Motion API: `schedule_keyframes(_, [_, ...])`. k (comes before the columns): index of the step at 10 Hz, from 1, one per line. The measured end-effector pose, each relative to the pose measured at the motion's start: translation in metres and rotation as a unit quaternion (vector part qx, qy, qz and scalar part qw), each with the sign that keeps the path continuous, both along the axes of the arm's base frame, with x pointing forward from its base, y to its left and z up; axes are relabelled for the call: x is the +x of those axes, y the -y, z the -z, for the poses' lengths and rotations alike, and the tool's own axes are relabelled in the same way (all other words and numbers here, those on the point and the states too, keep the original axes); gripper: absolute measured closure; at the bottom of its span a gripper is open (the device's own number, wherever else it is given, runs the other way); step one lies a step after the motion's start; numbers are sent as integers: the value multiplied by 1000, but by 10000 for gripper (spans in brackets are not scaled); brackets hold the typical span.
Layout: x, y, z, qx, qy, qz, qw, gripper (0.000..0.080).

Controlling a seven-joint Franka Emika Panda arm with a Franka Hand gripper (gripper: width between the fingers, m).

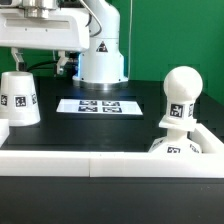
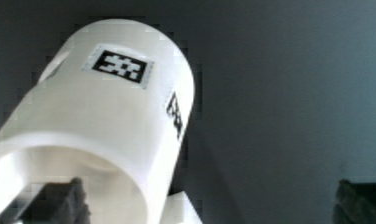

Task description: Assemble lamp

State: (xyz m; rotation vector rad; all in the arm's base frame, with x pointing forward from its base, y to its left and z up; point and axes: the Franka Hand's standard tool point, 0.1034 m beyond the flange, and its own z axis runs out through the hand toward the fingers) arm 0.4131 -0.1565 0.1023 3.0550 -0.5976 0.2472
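The white plastic truncated-cone shade (image 1: 20,97) (image 2: 114,120) stands at nine o'clock, narrow end up. The round-headed white bulb (image 1: 179,98) – at three o'clock – stands upright on the slope-sided tagged base (image 1: 178,147).

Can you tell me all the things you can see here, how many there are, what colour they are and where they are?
shade: one, white with a black-and-white tag, standing on the table at the exterior view's left; it fills the left half of the wrist view.
bulb: one, white, round head with a tag on its stem, upright at the exterior view's right.
base: one, white, under the bulb, mostly hidden behind the front rail.
marker board: one, white with black tags, flat on the table in the middle.
rails: white, on the table, around the work area.
table: one, black.
robot pedestal: one, white with a triangle sticker, at the back.
gripper: one, dark fingers, above the shade.
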Motion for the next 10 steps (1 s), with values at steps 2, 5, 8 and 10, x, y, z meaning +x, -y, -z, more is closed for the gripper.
schedule_keyframes(2, [0,0,0,-1,0,-4,1000,100])
schedule_keyframes(5, [2,-1,-1,-1,1,-9,1000,100])
schedule_keyframes(8, [2,-1,0,-1,0,-9,1000,100])
schedule_keyframes(10, [5,3,-3,-9,1,-49,999,100])
